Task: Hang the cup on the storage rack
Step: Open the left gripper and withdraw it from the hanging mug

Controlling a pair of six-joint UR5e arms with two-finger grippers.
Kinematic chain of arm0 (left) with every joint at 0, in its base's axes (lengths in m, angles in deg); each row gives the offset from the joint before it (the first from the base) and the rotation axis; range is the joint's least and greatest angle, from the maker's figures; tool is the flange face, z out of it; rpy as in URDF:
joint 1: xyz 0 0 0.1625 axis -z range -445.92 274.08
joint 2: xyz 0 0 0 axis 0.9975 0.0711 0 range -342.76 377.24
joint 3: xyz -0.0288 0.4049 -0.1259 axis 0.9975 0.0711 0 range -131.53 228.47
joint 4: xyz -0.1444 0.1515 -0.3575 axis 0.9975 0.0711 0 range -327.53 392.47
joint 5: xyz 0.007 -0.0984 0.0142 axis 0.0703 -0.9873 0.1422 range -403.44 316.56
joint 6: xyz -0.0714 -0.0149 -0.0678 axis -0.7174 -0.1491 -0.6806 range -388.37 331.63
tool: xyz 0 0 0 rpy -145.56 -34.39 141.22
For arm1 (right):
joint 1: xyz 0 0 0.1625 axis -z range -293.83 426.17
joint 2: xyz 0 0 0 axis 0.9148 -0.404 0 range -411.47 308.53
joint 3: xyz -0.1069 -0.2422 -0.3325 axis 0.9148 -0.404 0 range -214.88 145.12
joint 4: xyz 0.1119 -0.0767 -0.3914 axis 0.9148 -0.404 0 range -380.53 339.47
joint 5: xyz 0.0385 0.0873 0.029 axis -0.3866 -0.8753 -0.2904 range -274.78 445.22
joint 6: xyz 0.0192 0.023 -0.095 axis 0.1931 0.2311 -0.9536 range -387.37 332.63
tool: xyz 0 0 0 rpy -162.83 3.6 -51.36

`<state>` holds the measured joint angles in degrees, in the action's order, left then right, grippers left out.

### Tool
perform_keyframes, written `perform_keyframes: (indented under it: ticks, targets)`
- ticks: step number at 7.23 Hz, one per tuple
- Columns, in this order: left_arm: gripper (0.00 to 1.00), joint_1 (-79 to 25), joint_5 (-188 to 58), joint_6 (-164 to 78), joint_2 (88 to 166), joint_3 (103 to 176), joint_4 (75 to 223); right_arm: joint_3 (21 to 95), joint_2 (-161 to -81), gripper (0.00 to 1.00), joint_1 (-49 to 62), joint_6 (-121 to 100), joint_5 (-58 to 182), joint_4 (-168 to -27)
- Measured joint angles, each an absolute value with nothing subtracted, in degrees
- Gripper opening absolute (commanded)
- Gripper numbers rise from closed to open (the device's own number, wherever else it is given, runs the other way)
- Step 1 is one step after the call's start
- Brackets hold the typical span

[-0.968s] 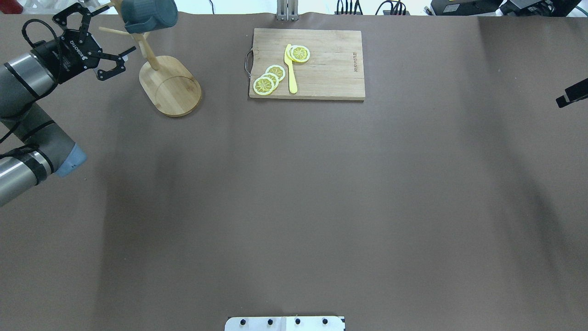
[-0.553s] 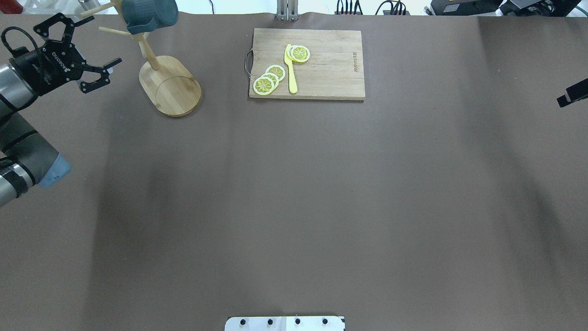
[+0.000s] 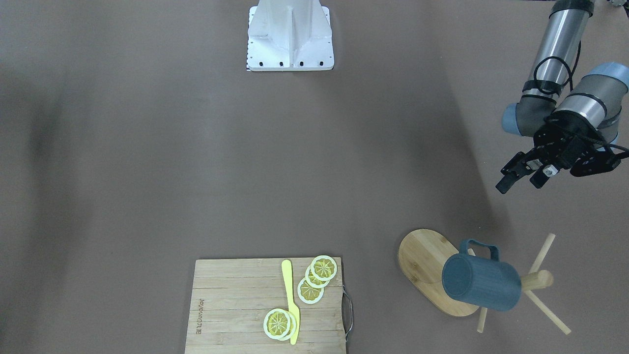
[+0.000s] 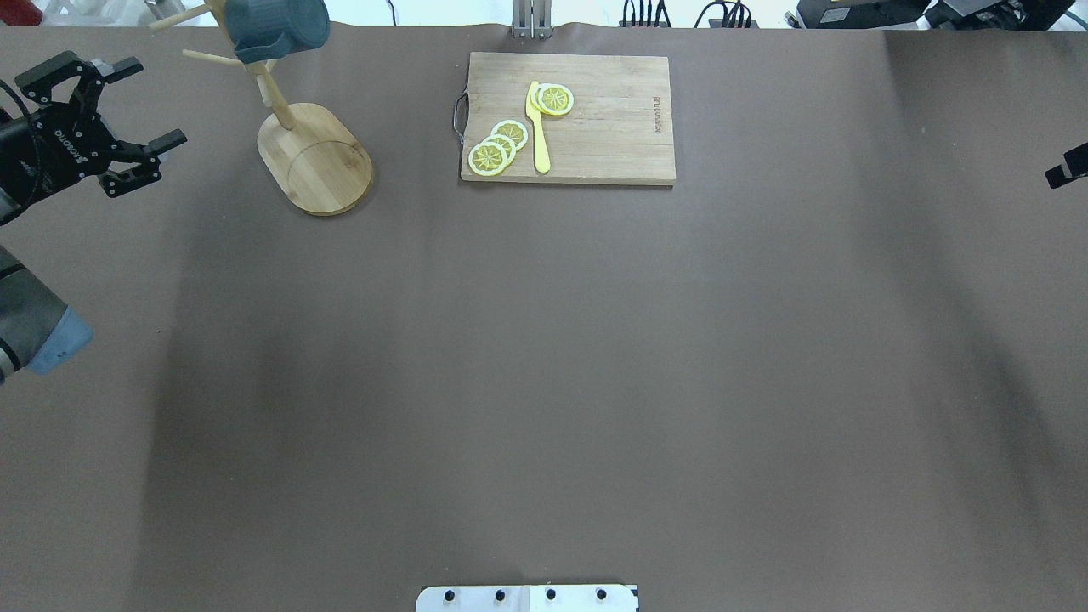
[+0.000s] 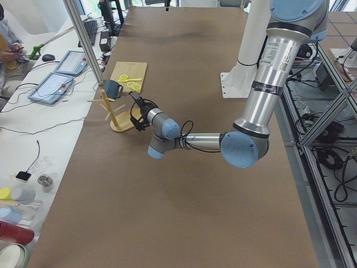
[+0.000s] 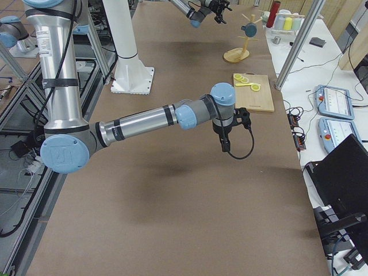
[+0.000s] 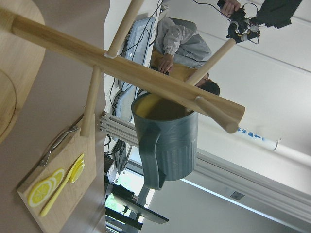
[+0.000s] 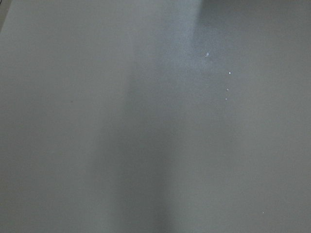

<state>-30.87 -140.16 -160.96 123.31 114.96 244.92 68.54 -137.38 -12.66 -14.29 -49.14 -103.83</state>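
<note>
The dark teal ribbed cup (image 3: 481, 282) sits with its mouth over a peg of the bamboo storage rack (image 3: 422, 255). In the overhead view the cup (image 4: 276, 25) sits high on the rack (image 4: 319, 161) at the far left. The left wrist view shows the cup (image 7: 167, 141), yellow inside, set over a dowel of the rack (image 7: 126, 68). My left gripper (image 4: 157, 100) is open and empty, well to the left of the rack; it also shows in the front view (image 3: 520, 183). Of my right gripper (image 4: 1067, 166) only a black tip shows at the right edge, over bare table.
A wooden cutting board (image 4: 612, 127) with lemon slices (image 4: 497, 144) and a yellow knife (image 4: 538, 127) lies at the far middle. The robot base (image 3: 290, 37) stands at the near edge. The right wrist view shows only brown table cover.
My left gripper has drawn back to the left, away from the rack, still open. The cup stays on the peg. The right arm edged slightly to the right.
</note>
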Motion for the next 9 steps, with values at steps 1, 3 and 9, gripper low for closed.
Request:
perform_keyframes:
  ticks: [1,3,9]
  targets:
    - [0.98,-30.8,-140.3,-153.3,122.4,115.3,244.8,68.5,-137.4,1.00,-13.0,-14.5,-49.1,-103.7]
    - [0.98,-30.5,-140.2,-137.3,120.0,115.5,244.3,68.1,-137.8,1.00,-13.9,-14.9,-49.1,-103.7]
    - [0.98,-22.0,-139.7,-99.7,114.8,115.9,239.9,65.5,-142.6,1.00,-17.5,-18.1,-48.5,-103.6]
